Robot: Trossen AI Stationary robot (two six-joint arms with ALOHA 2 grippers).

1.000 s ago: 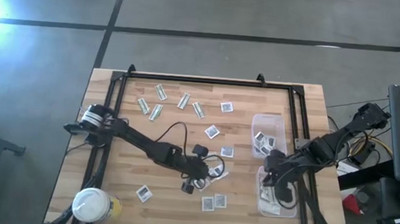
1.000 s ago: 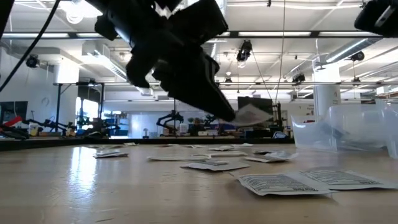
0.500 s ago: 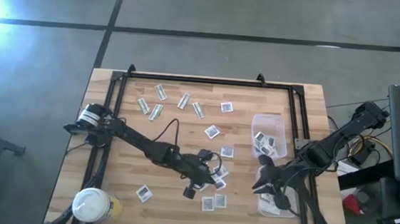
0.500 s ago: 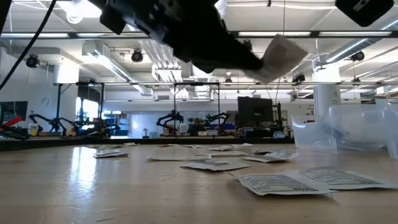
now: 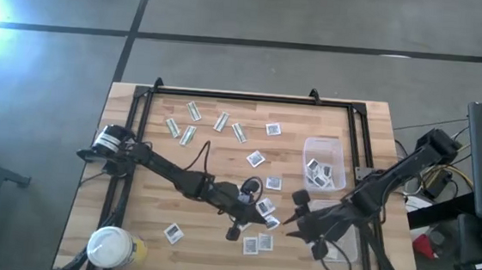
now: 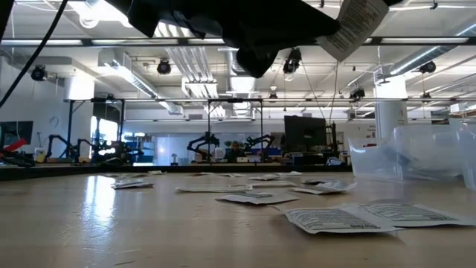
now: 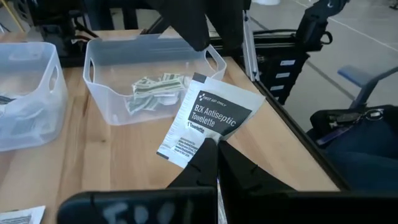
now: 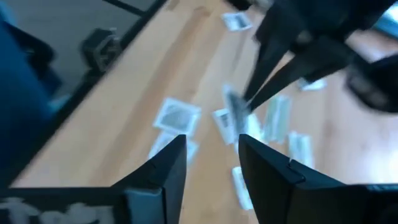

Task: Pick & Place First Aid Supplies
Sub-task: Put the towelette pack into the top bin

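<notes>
- Your left gripper (image 7: 214,149) was clamped on an antiseptic towelette packet (image 7: 208,121), raised near the tubs (image 5: 323,159).
- Your right gripper (image 8: 211,149) stood parted and empty beside it.
- Some packets were binned; many loose packets (image 5: 224,125) remained on the table (image 5: 213,163).

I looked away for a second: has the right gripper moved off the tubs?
Yes. In the high view the right gripper has swung left, off the near tub and out over the bare table, toward the left gripper holding a packet.

Two clear plastic tubs (image 5: 322,161) and a white-lidded jar (image 5: 111,247) on a wooden table (image 5: 213,167).
</notes>
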